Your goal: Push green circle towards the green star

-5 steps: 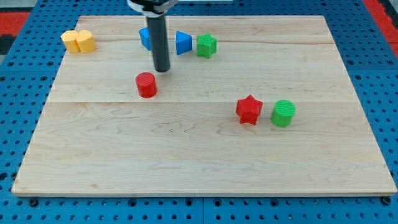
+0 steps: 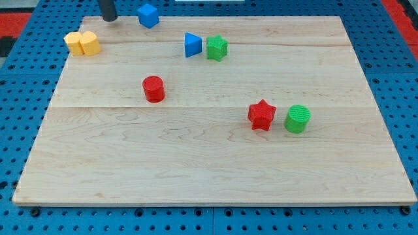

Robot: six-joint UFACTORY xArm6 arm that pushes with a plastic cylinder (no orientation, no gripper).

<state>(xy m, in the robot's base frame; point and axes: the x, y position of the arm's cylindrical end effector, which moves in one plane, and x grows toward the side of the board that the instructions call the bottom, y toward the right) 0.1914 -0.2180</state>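
Note:
The green circle (image 2: 297, 119) sits at the view's right middle of the wooden board, just right of a red star (image 2: 262, 115). The green star (image 2: 217, 47) lies near the view's top centre, close to a blue triangle (image 2: 192, 45) on its left. My tip (image 2: 108, 18) is at the view's top left, just beyond the board's top edge, left of a blue cube (image 2: 148, 14) and far from both green blocks.
A red cylinder (image 2: 154, 89) stands left of centre. Two yellow blocks (image 2: 82, 43) sit together at the board's top left corner. The wooden board (image 2: 209, 170) lies on a blue pegboard surface.
My tip has moved from above the red cylinder up and left to the board's top edge. The blue cube has shifted up to the top edge.

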